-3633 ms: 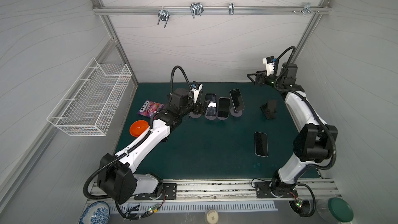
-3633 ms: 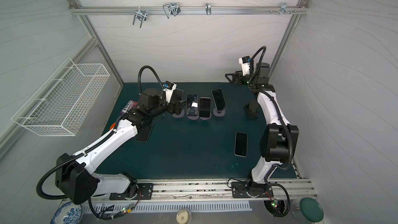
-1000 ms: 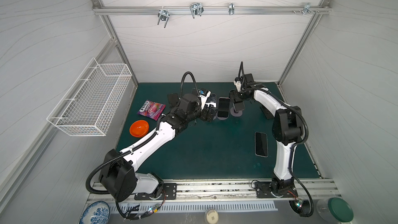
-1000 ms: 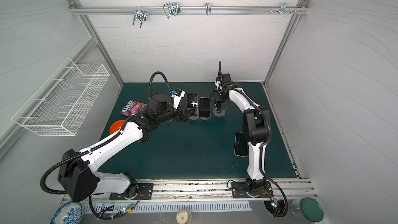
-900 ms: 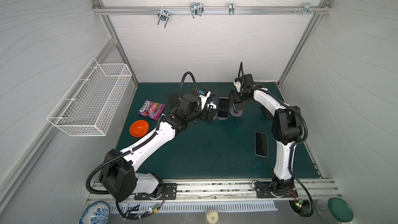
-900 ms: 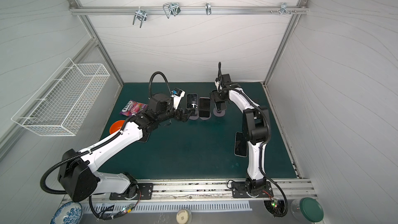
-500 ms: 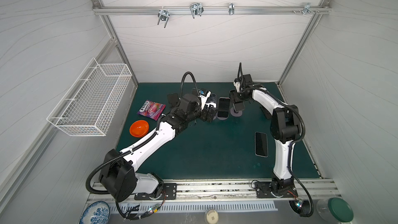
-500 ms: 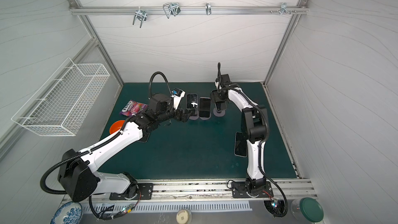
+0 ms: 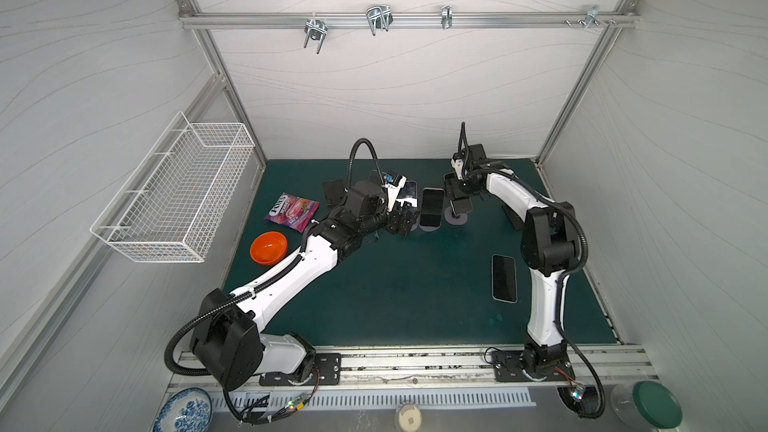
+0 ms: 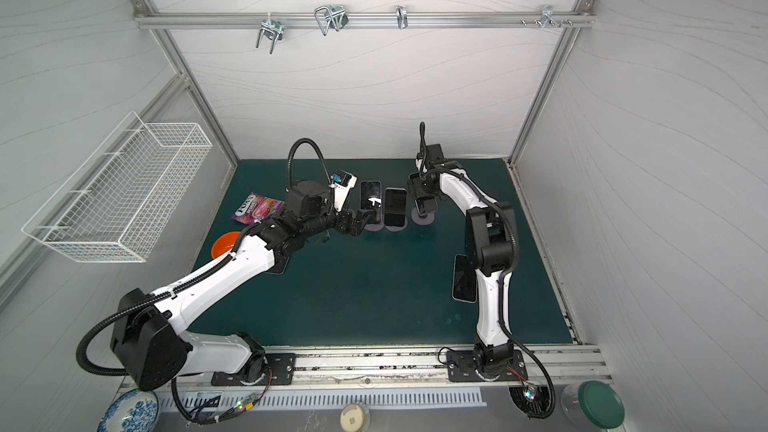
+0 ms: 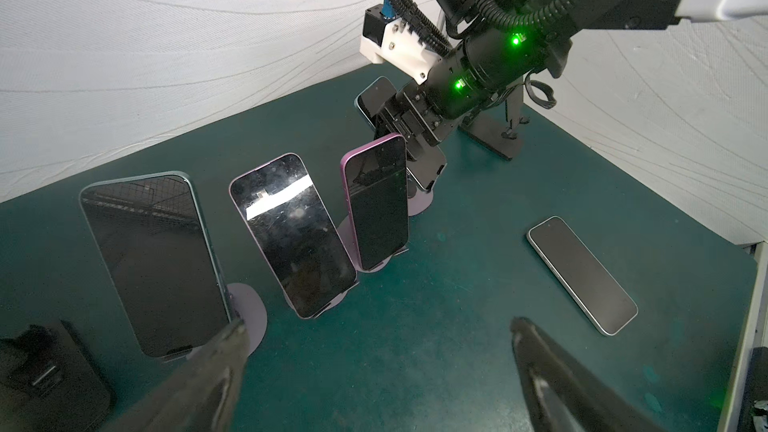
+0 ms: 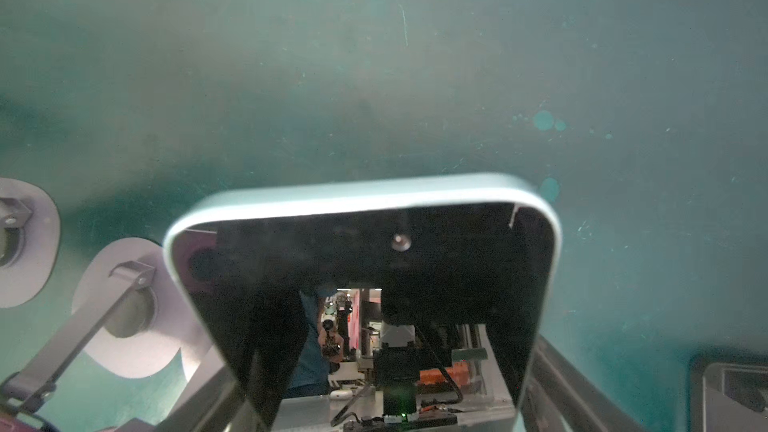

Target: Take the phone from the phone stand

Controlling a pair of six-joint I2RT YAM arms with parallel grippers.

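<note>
Teal-edged phone (image 12: 361,268) is sitting on its purple stand (image 9: 457,219), right end of the row on the counter (image 9: 395,284) | right gripper (image 9: 459,202) fingers (image 12: 573,392) are straddling it, can't tell if they're actually squeezing | left gripper (image 11: 378,326) is hovering nearby w/ fingers spread wide

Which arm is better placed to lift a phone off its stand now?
Right. The right end effector straddles the light-blue phone on its stand; the left end effector hangs open, holding nothing.
</note>
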